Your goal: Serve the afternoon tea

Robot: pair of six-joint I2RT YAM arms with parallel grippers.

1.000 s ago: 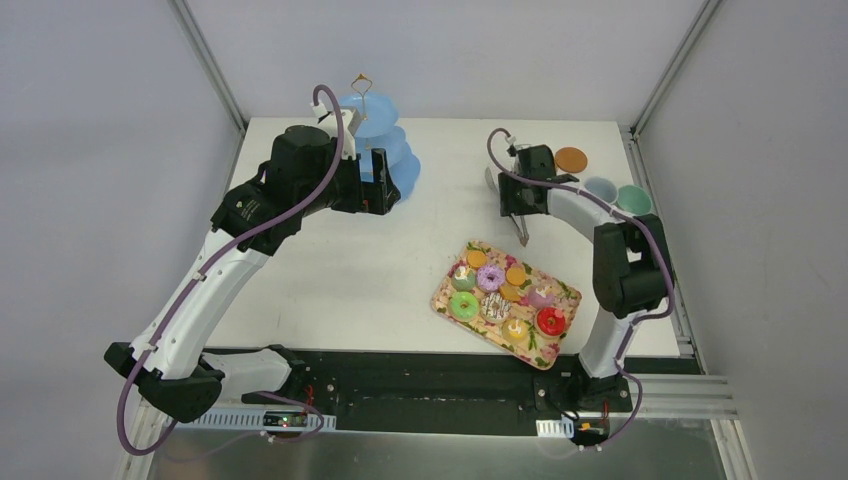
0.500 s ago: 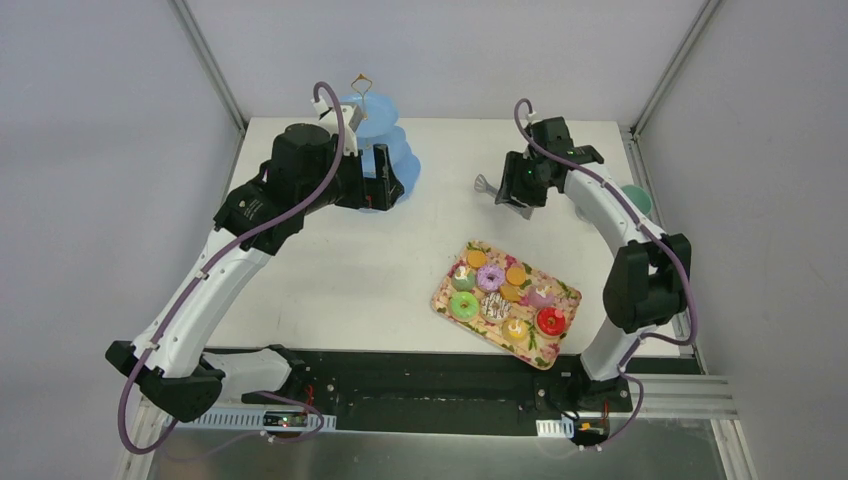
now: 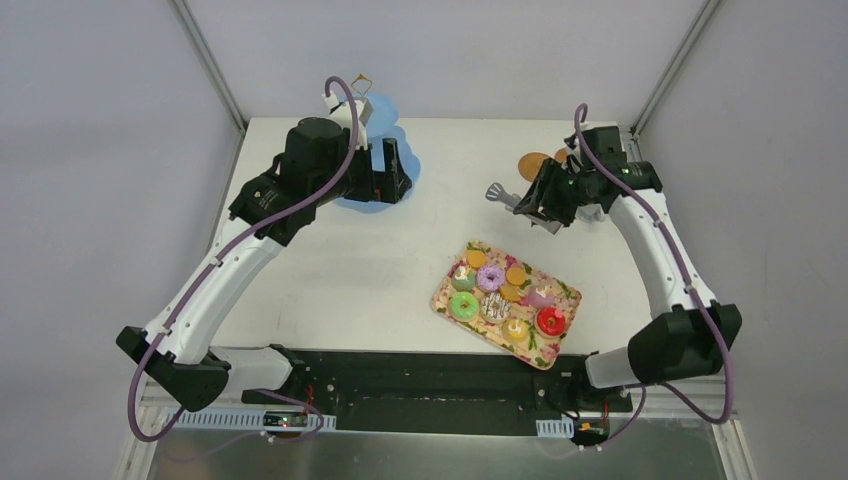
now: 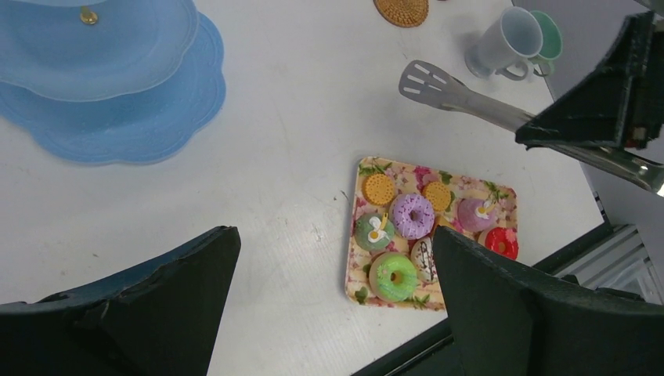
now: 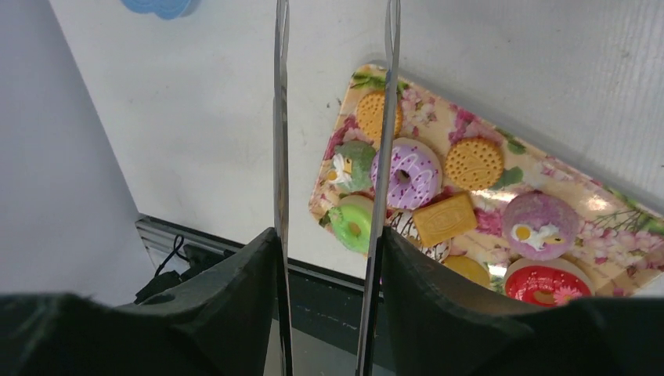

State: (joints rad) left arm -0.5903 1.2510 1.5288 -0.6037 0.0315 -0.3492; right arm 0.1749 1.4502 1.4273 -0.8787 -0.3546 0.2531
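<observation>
The afternoon tea, a set of iced ring donuts, orange biscuits and small cupcakes (image 3: 497, 290), lies on a flowered tray (image 3: 570, 292) at the near right of the table. In the left wrist view a purple donut (image 4: 412, 215) and a green donut (image 4: 393, 276) show among them. My right gripper (image 3: 545, 200) is shut on metal tongs (image 3: 500, 194), held above the table behind the tray; the two tong arms (image 5: 279, 117) run out between its fingers (image 5: 329, 251). My left gripper (image 3: 388, 172) hangs open and empty (image 4: 335, 258) beside a blue tiered stand (image 4: 117, 78).
A brown woven coaster (image 3: 532, 163) lies at the far right, and two cups (image 4: 509, 39) stand near it. The blue stand (image 3: 355, 205) is at the far left, partly hidden by my left arm. Frame rails border the table on both sides.
My right arm has lifted, carrying the tongs with it and turning them sideways. The left wrist has shifted slightly toward the middle over the stand.
</observation>
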